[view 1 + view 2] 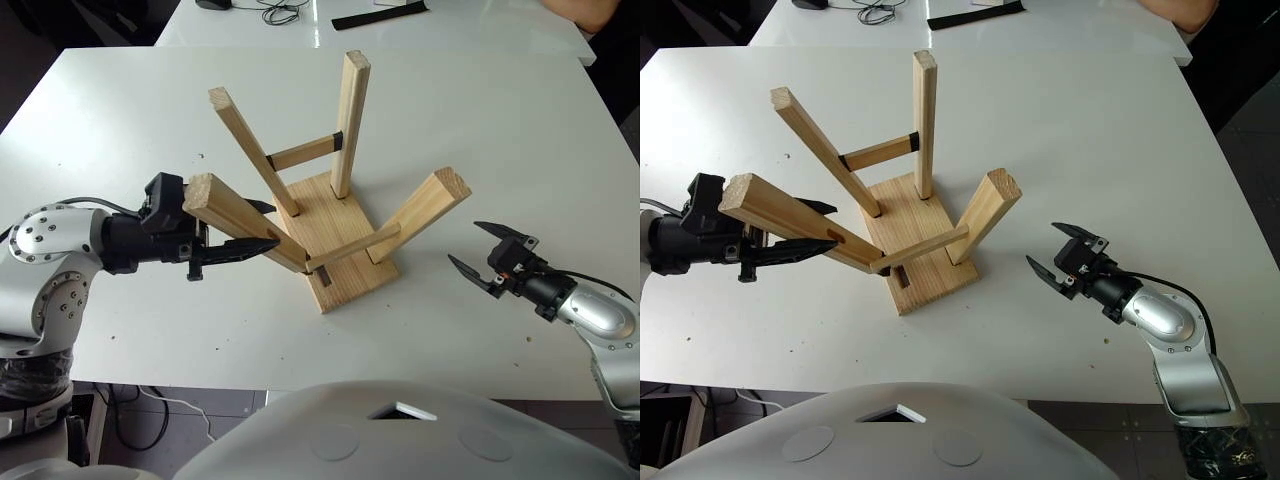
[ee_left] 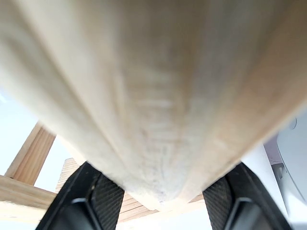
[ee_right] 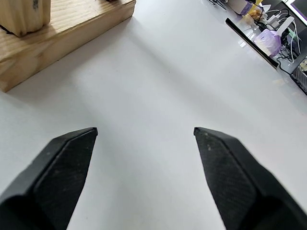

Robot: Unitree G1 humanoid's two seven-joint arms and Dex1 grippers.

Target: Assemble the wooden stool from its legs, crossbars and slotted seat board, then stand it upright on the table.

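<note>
— Since the stool is not upright yet, how does it lie?
— Upside down on the broad white table [image 1: 480,130]. The flat, slotted wooden seat board [image 1: 335,215] rests on the tabletop near the middle, and four pale, square-section wooden legs rise from it.
— All straight?
— No. The rear leg [image 1: 350,120] stands nearly upright. The rear-left leg [image 1: 250,140] leans to the left, the thick right leg [image 1: 425,210] slants out to the right, and the front-left leg [image 1: 235,210] tilts low toward the left arm.
— And the crossbars?
— One thin wooden crossbar with dark ends [image 1: 303,152] joins the two rear legs. A second thin crossbar [image 1: 355,245] runs low from the right leg to the foot of the front-left leg. Whether that foot sits in its slot, I cannot tell.
— The pincers?
— The black left gripper [image 1: 272,225] is clamped on the front-left leg, a ribbed pad [image 2: 103,201] pressed to each side. The black right gripper [image 1: 463,241] hangs low over the table, right of the seat board and apart from it, its two fingers spread wide over bare tabletop.
</note>
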